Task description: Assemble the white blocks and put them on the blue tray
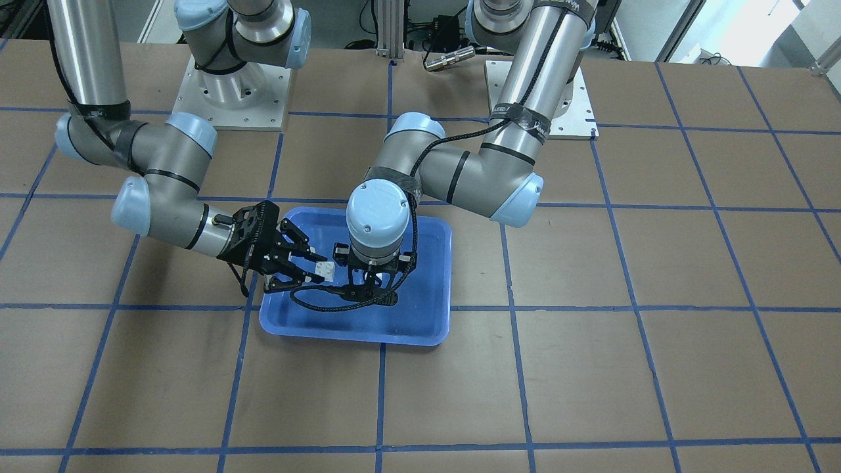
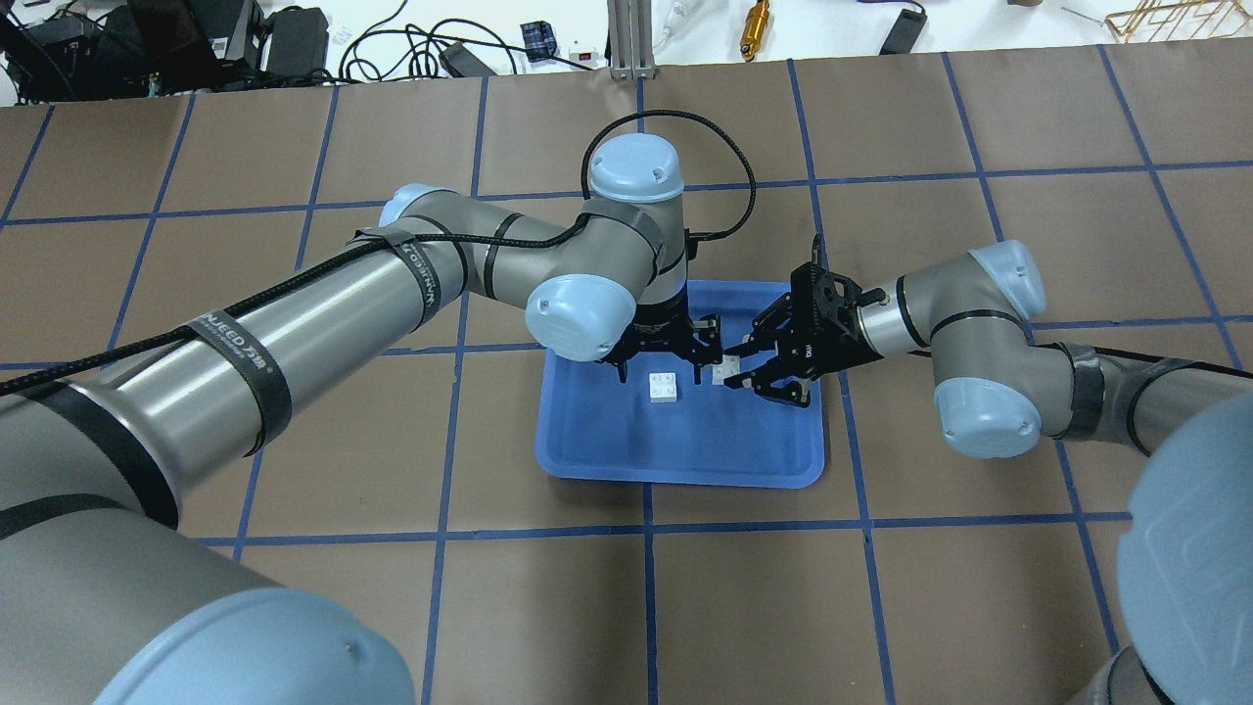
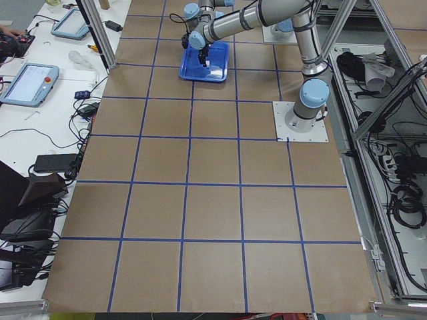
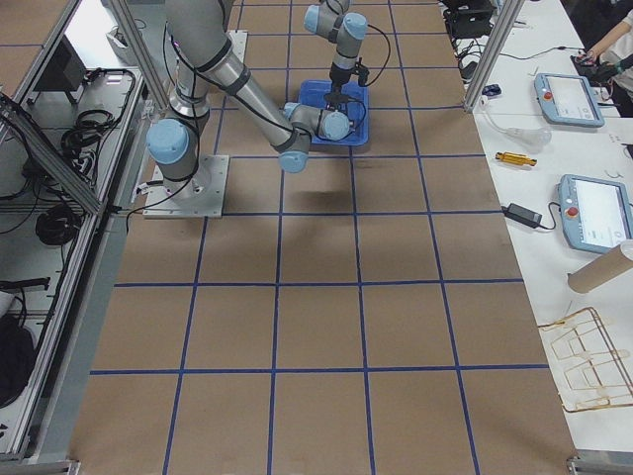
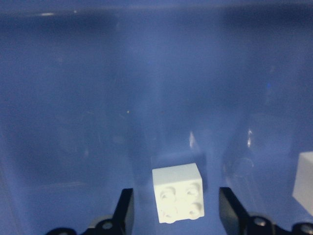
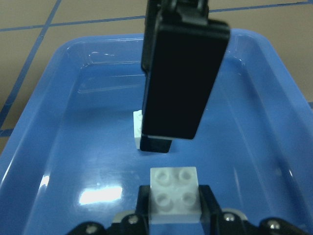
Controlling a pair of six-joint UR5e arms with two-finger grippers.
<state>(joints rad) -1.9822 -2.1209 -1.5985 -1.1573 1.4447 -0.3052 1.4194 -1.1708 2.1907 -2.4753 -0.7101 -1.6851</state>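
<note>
The blue tray (image 2: pixel 685 452) lies at the table's middle. One white block (image 2: pixel 666 386) sits studs-up on the tray floor between the open fingers of my left gripper (image 2: pixel 663 372), which points straight down. The left wrist view shows gaps on both sides of this block (image 5: pixel 178 193). My right gripper (image 2: pixel 736 372) reaches in sideways and is shut on the second white block (image 6: pixel 174 193), low over the tray floor and just beside the first. In the front-facing view the held block (image 1: pixel 323 269) shows, and the other is hidden under the left wrist.
The tray's raised rim (image 1: pixel 420 338) surrounds both grippers. The left gripper's finger (image 6: pixel 181 73) stands close in front of the right gripper. Brown table (image 2: pixel 881 587) with blue grid tape lies all round. Cables and tools lie at the far edge (image 2: pixel 440 49).
</note>
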